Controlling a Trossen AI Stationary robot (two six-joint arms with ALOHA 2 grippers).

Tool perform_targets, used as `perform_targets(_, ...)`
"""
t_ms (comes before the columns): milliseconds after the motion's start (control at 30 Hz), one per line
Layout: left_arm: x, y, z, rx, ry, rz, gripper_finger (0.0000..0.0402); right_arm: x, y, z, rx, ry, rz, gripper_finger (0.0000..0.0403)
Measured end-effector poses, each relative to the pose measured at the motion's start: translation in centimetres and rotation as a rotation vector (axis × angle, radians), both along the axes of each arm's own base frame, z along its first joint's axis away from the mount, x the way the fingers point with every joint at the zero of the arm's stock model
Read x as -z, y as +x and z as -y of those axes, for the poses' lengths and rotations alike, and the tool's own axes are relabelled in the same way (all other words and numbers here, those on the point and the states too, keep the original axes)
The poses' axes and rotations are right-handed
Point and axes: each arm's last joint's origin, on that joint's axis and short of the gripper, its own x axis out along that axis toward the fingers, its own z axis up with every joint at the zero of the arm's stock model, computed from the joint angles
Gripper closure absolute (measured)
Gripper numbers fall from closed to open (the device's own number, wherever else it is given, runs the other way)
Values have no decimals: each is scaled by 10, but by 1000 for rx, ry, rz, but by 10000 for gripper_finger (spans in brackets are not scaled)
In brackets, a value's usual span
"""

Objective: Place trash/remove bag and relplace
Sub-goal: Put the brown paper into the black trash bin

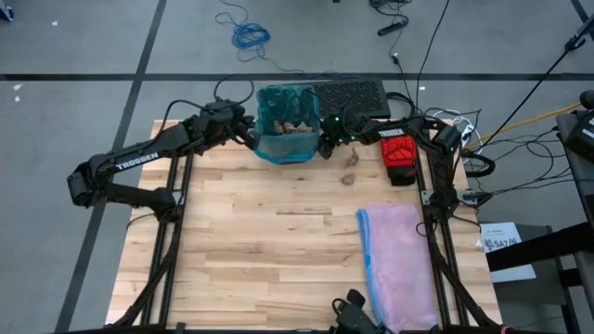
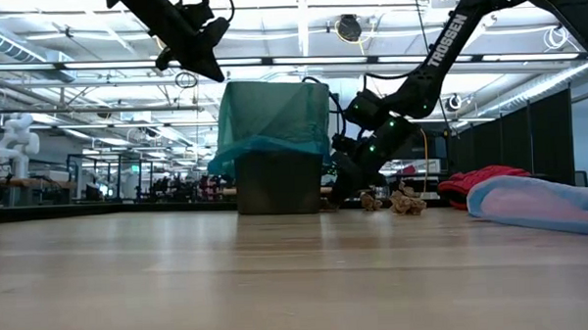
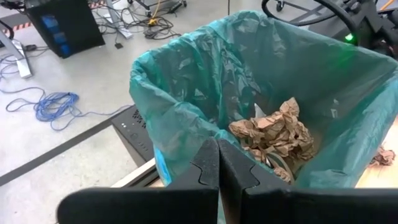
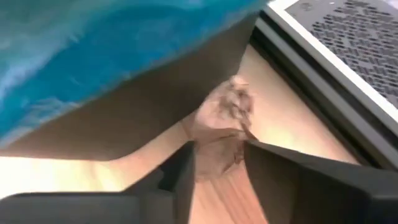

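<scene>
The teal-green bag (image 1: 278, 139) lines a dark bin (image 2: 278, 182) at the table's far edge. Brown paper wads (image 3: 273, 134) lie inside it. My left gripper (image 3: 217, 171) hangs shut above the bin's left rim, clear of the bag in the low view (image 2: 200, 53). My right gripper (image 4: 219, 155) is low at the bin's right wall, slanting down, open, with one brown wad (image 4: 221, 124) between its fingertips. This wad rests on the table against the bin's foot. More wads (image 1: 353, 160) lie on the table nearby. My right gripper has a finger on either side of the brown wad's near part (image 4: 217, 163), coming slanting down from the table's right. The wad lies on the table. I cannot tell whether the fingers touch it.
A red glove (image 1: 399, 153) lies right of the bin, with a loose wad (image 1: 351, 179) near it. A pale pink bag (image 1: 399, 264) covers the near right of the table. A black perforated box (image 1: 351, 96) stands behind the bin. The table's middle and left show bare wood.
</scene>
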Motion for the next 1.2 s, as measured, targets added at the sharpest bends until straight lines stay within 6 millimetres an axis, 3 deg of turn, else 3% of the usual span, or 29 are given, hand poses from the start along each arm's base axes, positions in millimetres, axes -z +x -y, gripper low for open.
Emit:
perform_targets(133, 1, -1, 0, 2, -4, -14, 401, 0, 0, 1, 16, -12, -8, 213)
perform_targets(300, 1, -1, 0, 10, 6, -28, 401, -2, 2, 1, 16, -28, 14, 208)
perform_targets(467, 3, -1, 2, 16, -6, -50, 401, -4, 7, -3, -14, -53, 32, 249)
perform_targets(667, 3, 1, 5, 32, -7, -54, 401, 5, 9, -4, -36, -57, 1, 325)
perform_targets(833, 3, 1, 5, 32, -7, -54, 401, 0, 11, -1, -46, -66, -16, 393)
perform_targets(1200, 3, 1, 5, 28, -3, -56, 401, 2, 4, -7, -80, 11, -148, 402)
